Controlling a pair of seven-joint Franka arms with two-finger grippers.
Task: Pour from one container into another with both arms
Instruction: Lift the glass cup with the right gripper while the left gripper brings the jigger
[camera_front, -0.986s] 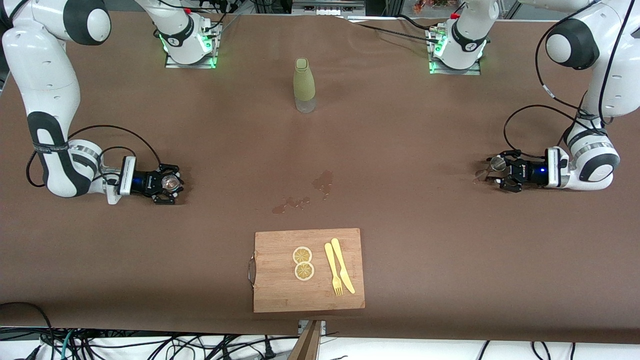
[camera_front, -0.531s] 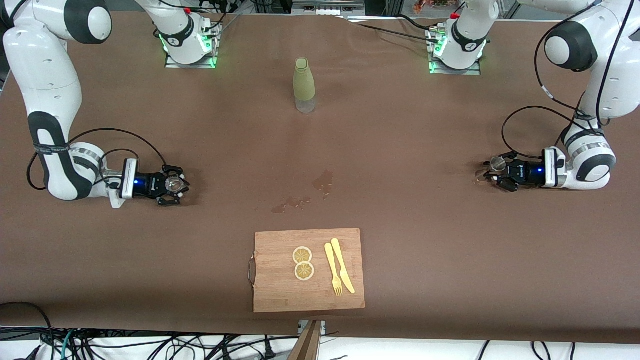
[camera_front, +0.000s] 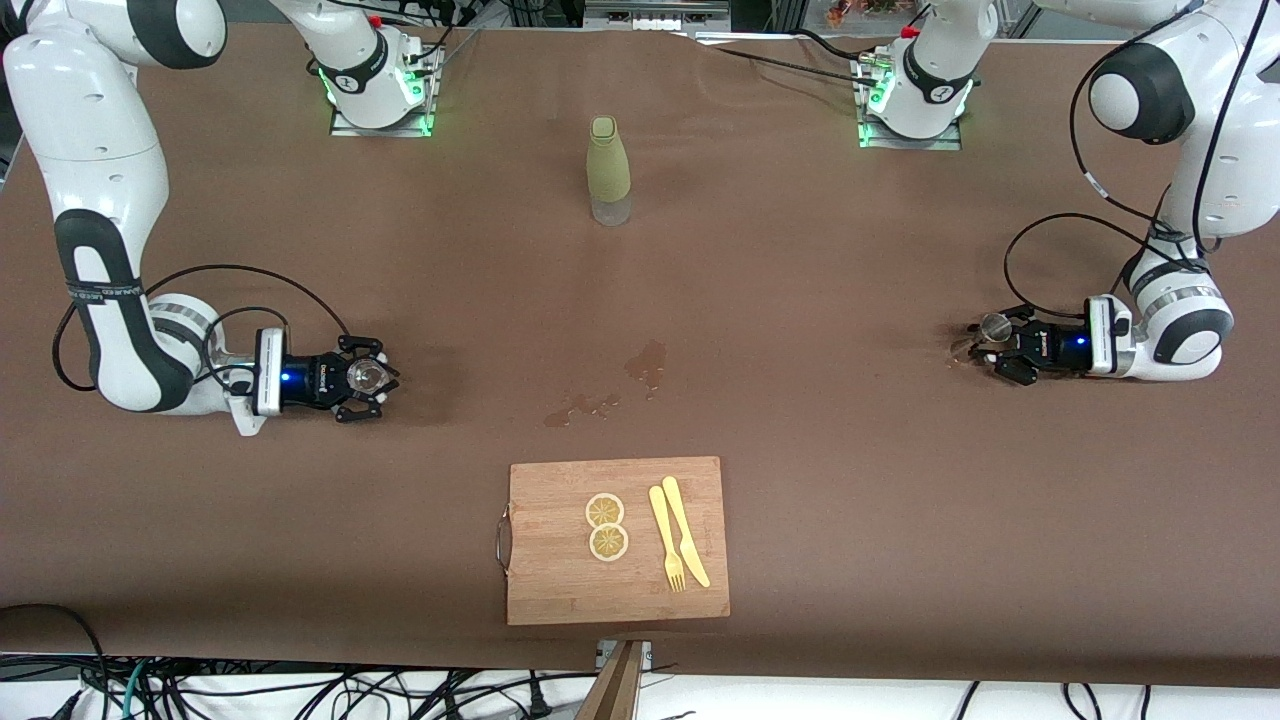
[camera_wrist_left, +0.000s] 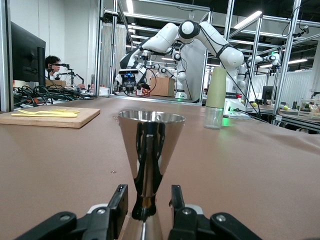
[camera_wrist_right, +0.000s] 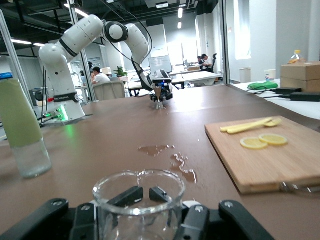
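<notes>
A clear glass cup (camera_front: 365, 377) (camera_wrist_right: 116, 220) is held above the brown table toward the right arm's end, and my right gripper (camera_front: 370, 379) (camera_wrist_right: 145, 195) is raised and shut on it. Toward the left arm's end stands a steel jigger (camera_front: 993, 325) (camera_wrist_left: 150, 142), upright. My left gripper (camera_front: 1000, 348) (camera_wrist_left: 148, 196) lies level at the table with a finger on each side of the jigger's waist. A narrow gap shows on each side, so it is open. In the right wrist view the jigger (camera_wrist_right: 159, 98) shows small in the distance.
A green bottle (camera_front: 608, 170) (camera_wrist_left: 216, 95) (camera_wrist_right: 20, 130) stands at mid-table near the bases. A wet spill (camera_front: 645, 365) (camera_wrist_right: 172, 156) marks the middle. Nearer the front camera lies a wooden board (camera_front: 550, 580) (camera_wrist_right: 280, 165) with two lemon slices (camera_front: 606, 526), a fork and a knife.
My right gripper has lifted the glass and moved with it toward the table's middle. The left gripper's jaws have narrowed round the jigger, which has not moved.
</notes>
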